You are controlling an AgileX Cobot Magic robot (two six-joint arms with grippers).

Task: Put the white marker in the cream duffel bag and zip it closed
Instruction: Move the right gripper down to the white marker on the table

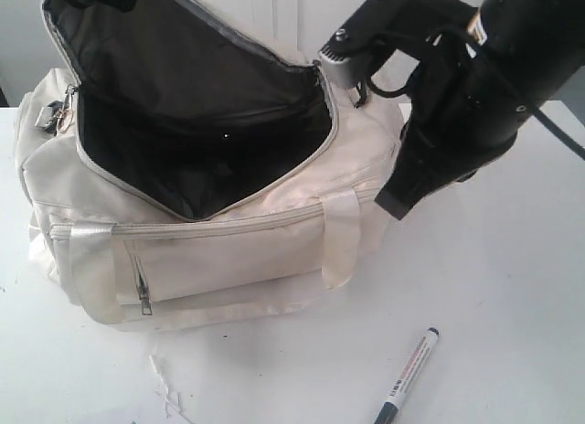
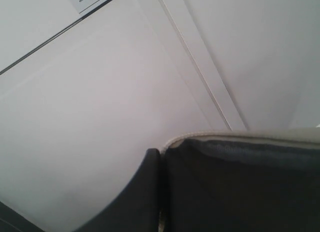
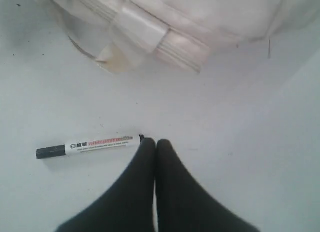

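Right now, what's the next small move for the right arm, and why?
Probably open the right pincer and shift it over the marker. Its fingers are pressed together and empty, the marker lies free on the table near them, and the bag already gapes open.

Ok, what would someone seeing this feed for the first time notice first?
The cream bag gapes open at the left of the outside view, black lining showing. The white marker lies loose on the table in front of it, to the right. The right hand, by the bag's end, is shut and empty.
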